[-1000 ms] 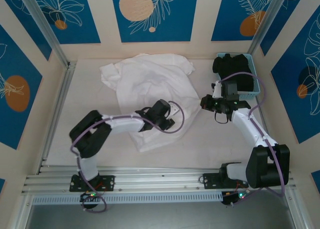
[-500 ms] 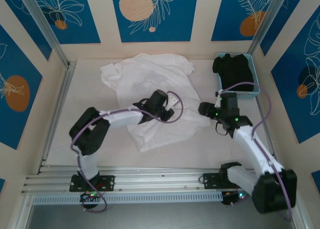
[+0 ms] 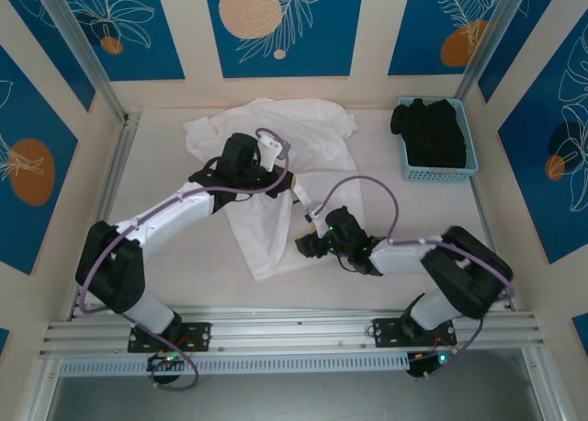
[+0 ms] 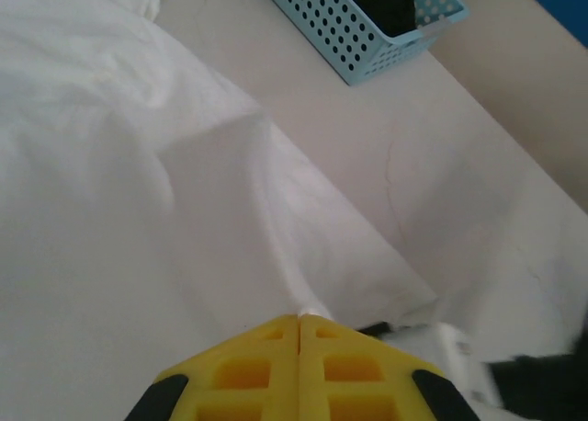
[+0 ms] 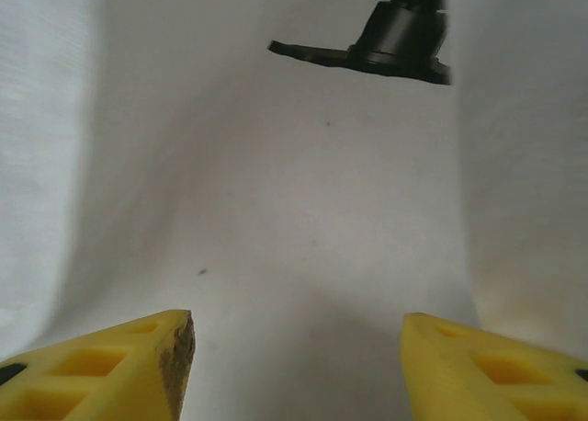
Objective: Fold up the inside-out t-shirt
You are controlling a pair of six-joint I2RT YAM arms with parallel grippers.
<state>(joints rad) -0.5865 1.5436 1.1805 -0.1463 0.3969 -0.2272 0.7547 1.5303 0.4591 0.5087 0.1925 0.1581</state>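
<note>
- Shirt (image 3: 312, 136), seen from above: lies rumpled on the table (image 3: 377, 141), from centre to far side; left gripper (image 3: 292, 189) is over its middle, right gripper (image 3: 308, 246) at its near right edge; basket (image 3: 439, 173) with a black garment (image 3: 430, 131) stands far right
- Left wrist: jaws clenched on a raised shirt (image 4: 110, 210) fold
- Right wrist: jaws released, spread low over flat shirt (image 5: 276, 210) cloth, holding nothing
- Risks: the pinch looks thin, so a pull may slip it; the right jaws may catch one layer only and skew the fold; the grippers are near each other and may clash
- Count: one shirt, one basket, one black garment, two grippers
</note>
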